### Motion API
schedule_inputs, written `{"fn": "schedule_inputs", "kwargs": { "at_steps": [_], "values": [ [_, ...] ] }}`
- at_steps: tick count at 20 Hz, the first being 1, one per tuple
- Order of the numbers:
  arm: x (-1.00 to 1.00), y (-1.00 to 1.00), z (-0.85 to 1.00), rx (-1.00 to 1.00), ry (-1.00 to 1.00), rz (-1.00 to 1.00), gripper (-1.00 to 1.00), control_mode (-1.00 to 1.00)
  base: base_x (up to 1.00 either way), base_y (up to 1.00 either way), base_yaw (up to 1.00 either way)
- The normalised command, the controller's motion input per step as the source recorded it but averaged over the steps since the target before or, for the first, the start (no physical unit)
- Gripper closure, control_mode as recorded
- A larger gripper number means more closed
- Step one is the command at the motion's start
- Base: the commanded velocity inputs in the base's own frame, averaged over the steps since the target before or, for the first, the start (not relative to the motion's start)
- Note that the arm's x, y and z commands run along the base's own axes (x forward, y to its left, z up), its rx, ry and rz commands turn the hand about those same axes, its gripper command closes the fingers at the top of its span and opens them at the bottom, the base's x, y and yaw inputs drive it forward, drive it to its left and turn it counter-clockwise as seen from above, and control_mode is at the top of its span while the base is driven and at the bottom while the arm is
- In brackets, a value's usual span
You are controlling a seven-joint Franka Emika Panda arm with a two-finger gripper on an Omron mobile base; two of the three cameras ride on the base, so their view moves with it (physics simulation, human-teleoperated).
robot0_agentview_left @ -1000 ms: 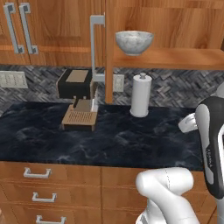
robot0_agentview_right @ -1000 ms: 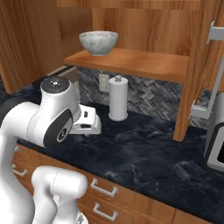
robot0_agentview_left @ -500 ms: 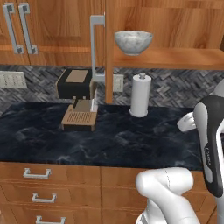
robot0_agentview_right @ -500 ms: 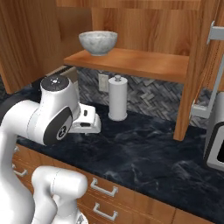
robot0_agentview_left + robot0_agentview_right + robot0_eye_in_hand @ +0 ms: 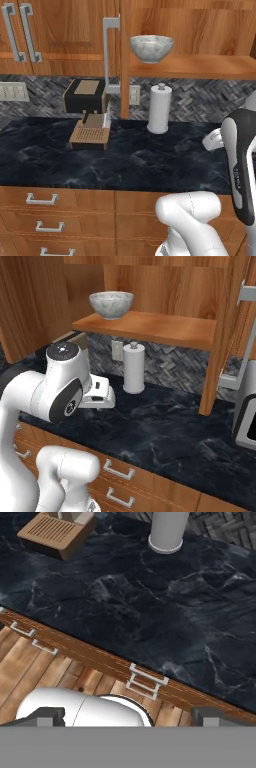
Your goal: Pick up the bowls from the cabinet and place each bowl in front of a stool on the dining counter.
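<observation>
One speckled grey-white bowl [image 5: 151, 48] [image 5: 111, 304] stands upright on the wooden shelf [image 5: 155, 328] of the open wall cabinet [image 5: 200, 30]. The white bowl with the blue pattern is out of view, as are the stools and the dining counter. My gripper [image 5: 127, 716] hangs low in front of the drawer-fronted counter, well below and right of the bowl. It points down at the floor and drawer fronts. It is open, its two dark fingertips [image 5: 46, 716] far apart with nothing between them.
A black-topped counter [image 5: 125, 160] holds a coffee machine [image 5: 87, 112] and a white paper towel roll [image 5: 159, 108] under the shelf. The cabinet door with its silver bar handle [image 5: 107, 55] stands open edge-on left of the bowl. A silver appliance [image 5: 246, 421] sits at the far right.
The arm has shifted only very slightly. The bowl and the things on the counter stand as before.
</observation>
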Motion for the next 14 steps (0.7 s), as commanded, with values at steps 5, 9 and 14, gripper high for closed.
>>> {"fn": "schedule_inputs", "kwargs": {
  "at_steps": [5,9,14],
  "values": [
    [0.0,0.0,0.0,0.0,0.0,0.0,-1.0,1.0,0.0,0.0,0.0],
    [0.0,0.0,0.09,0.0,-0.03,0.0,-1.0,-1.0,0.0,0.0,0.0],
    [0.0,0.04,0.38,0.0,-0.12,0.0,-1.0,-1.0,0.0,0.0,0.0]
  ]
}}
